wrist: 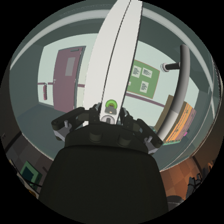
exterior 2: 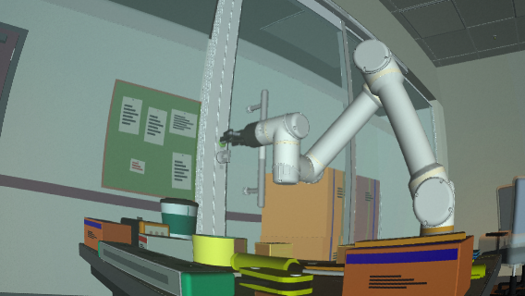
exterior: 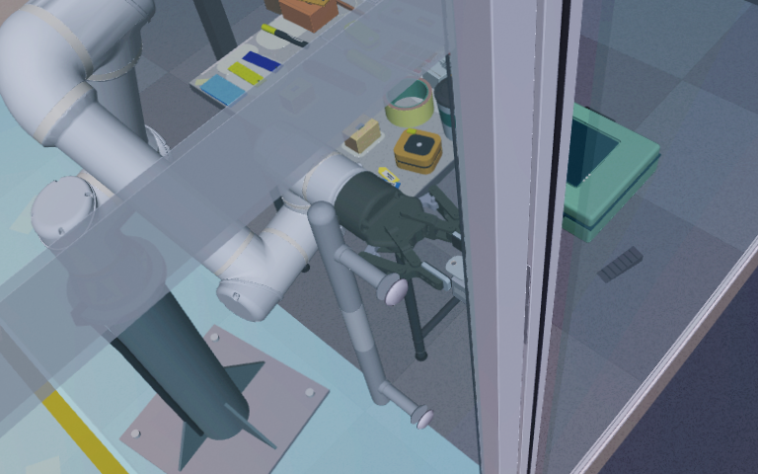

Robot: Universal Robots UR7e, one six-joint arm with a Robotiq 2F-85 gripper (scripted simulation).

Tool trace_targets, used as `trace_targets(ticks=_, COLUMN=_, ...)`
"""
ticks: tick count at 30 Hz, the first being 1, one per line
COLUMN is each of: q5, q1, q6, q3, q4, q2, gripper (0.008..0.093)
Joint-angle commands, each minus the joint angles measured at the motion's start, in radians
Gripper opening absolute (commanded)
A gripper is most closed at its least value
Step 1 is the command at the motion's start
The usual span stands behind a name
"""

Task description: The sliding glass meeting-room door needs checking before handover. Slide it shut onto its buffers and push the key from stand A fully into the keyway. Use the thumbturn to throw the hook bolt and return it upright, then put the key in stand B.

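Note:
At the door's lock stile a green-ringed keyway holds the key, with the grey thumbturn just below it. The sliding glass door stands against the frame. My gripper is right at the stile, level with the keyway, and it is open and holds nothing. From the second side camera the gripper sits just above the thumbturn. A dark stand is in view below the arm.
A teal bin lies on the floor beyond the door. The long pull handle stands beside my wrist. A small table behind carries a tape roll, a yellow tape measure and a cup.

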State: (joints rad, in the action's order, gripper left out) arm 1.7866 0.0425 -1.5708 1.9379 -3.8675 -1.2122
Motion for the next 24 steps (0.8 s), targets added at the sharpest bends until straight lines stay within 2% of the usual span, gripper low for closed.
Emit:
trace_targets(ticks=1, q5=0.000, q1=0.000, q6=0.000, q3=0.000, q4=0.000, q2=-0.001, gripper=0.0530)
trace_targets(ticks=11, q5=0.004, q1=0.004, q6=0.000, q3=0.020, q4=-0.007, q2=-0.014, gripper=0.0530)
trace_targets(ticks=24, q5=0.021, q1=0.021, q6=0.000, q3=0.098, q4=-0.032, q2=-0.068, gripper=0.0530)
